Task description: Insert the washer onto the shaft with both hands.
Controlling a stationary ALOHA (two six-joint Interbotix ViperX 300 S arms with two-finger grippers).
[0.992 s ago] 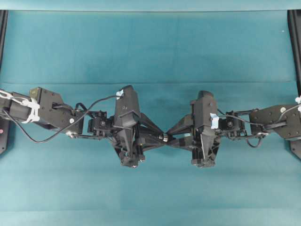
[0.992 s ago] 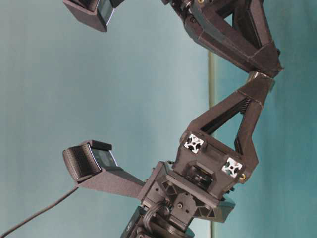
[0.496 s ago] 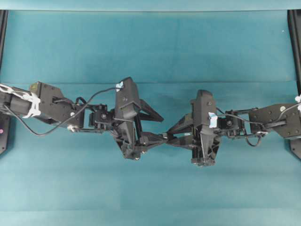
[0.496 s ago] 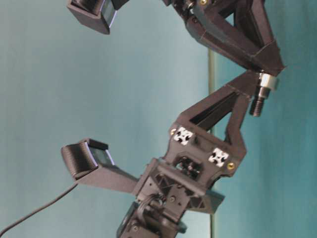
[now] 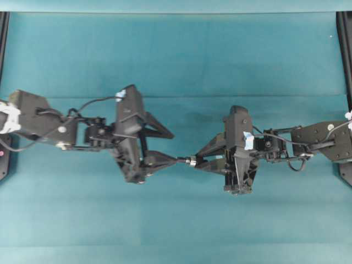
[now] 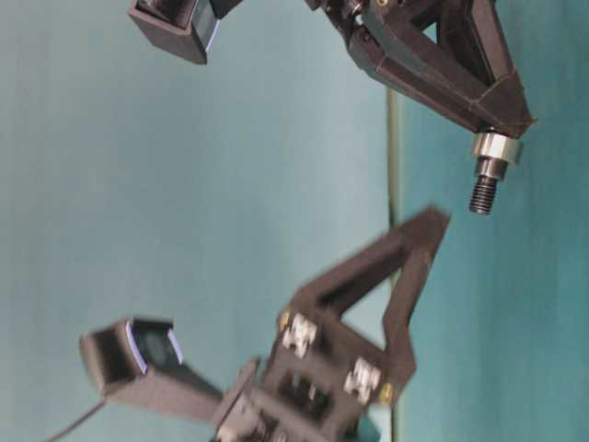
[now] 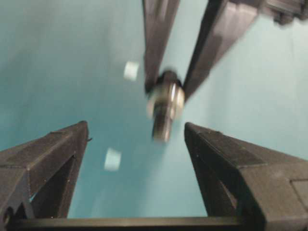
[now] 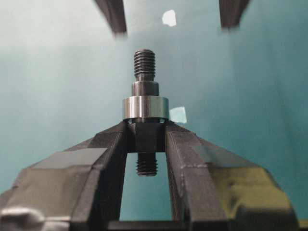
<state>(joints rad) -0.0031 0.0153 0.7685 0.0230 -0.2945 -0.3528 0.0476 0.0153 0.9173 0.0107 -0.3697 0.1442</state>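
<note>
My right gripper (image 8: pixel 147 129) is shut on the collar of the dark stepped shaft (image 8: pixel 145 65). The shaft's threaded end points towards the left arm. The silvery washer (image 8: pixel 145 107) sits on the shaft, flush against the right fingertips. From table level the washer (image 6: pixel 497 147) and the shaft (image 6: pixel 483 193) show clearly below the right gripper (image 6: pixel 509 122). My left gripper (image 7: pixel 135 126) stands open and empty, a short way back from the shaft's tip (image 7: pixel 162 126). Overhead, the left gripper (image 5: pixel 173 147) is just left of the shaft (image 5: pixel 190 161).
Two pale blue tape scraps (image 7: pixel 130 70) (image 7: pixel 112 159) lie on the teal cloth below the grippers. Black frame rails (image 5: pixel 345 44) run along the table's left and right edges. Both arms hang above the middle of the table.
My left gripper has opened, let go of the washer on the shaft, and drawn back to the left. The right gripper has kept still, holding the shaft.
</note>
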